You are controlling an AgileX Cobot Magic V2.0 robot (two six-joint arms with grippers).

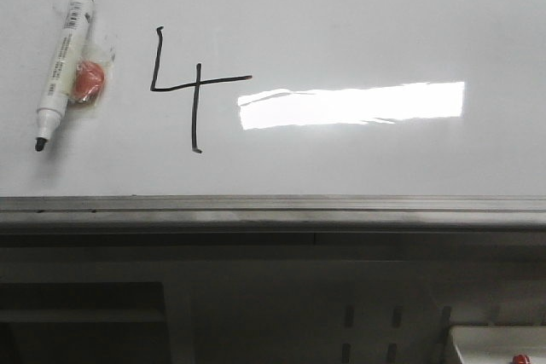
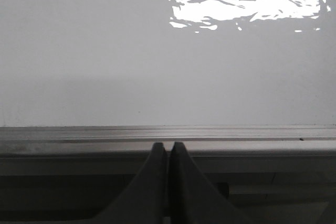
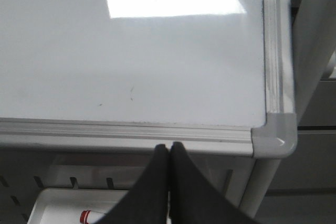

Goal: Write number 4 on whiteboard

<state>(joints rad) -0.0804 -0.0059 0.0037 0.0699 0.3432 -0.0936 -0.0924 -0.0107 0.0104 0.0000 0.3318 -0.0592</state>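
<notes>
The whiteboard point(image 1: 358, 23) fills the front view, with a grey rail along its near edge. A black hand-drawn number 4 point(image 1: 189, 84) stands on its left part. A white marker point(image 1: 63, 64) with a black tip lies uncapped left of the 4, beside an orange-red cap point(image 1: 87, 81). Neither gripper shows in the front view. My left gripper point(image 2: 168, 146) is shut and empty, just off the board's near rail point(image 2: 168, 132). My right gripper point(image 3: 168, 146) is shut and empty, off the rail near the board's corner point(image 3: 275, 135).
A white tray point(image 3: 58, 205) holding a red-capped item point(image 3: 88, 216) sits below the board's edge; it also shows in the front view point(image 1: 495, 343). A bright lamp glare point(image 1: 350, 105) lies right of the 4. A table leg point(image 3: 262, 182) drops under the corner.
</notes>
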